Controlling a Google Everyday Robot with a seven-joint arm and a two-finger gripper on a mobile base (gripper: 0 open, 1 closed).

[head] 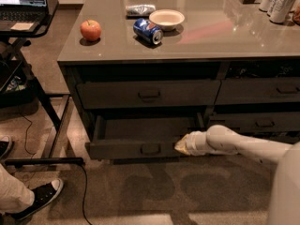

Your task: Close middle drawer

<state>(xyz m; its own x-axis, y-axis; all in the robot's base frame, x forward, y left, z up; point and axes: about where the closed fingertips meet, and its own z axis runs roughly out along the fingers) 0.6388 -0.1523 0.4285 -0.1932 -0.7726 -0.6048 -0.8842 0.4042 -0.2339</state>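
My gripper, yellowish tip on a smooth, matt white plastic arm, at the right end of the middle drawer front, matt dark grey; desk top smooth, glossy grey, reflecting a shiny metal can and glazed bowl.

Arm: our single arm comes in from the lower right and stretches leftward, low and almost level, a smooth pale tube.
Body: a broad pale part of our body fills the lower right corner, and the arm springs from its upper side.
Wrist: our wrist is a thick rounded joint, in line with the forearm and bent a little downward.
Gripper: our gripper points left, its yellowish tip at the right end of the middle drawer front. It is at or against the panel; we cannot tell whether it touches.
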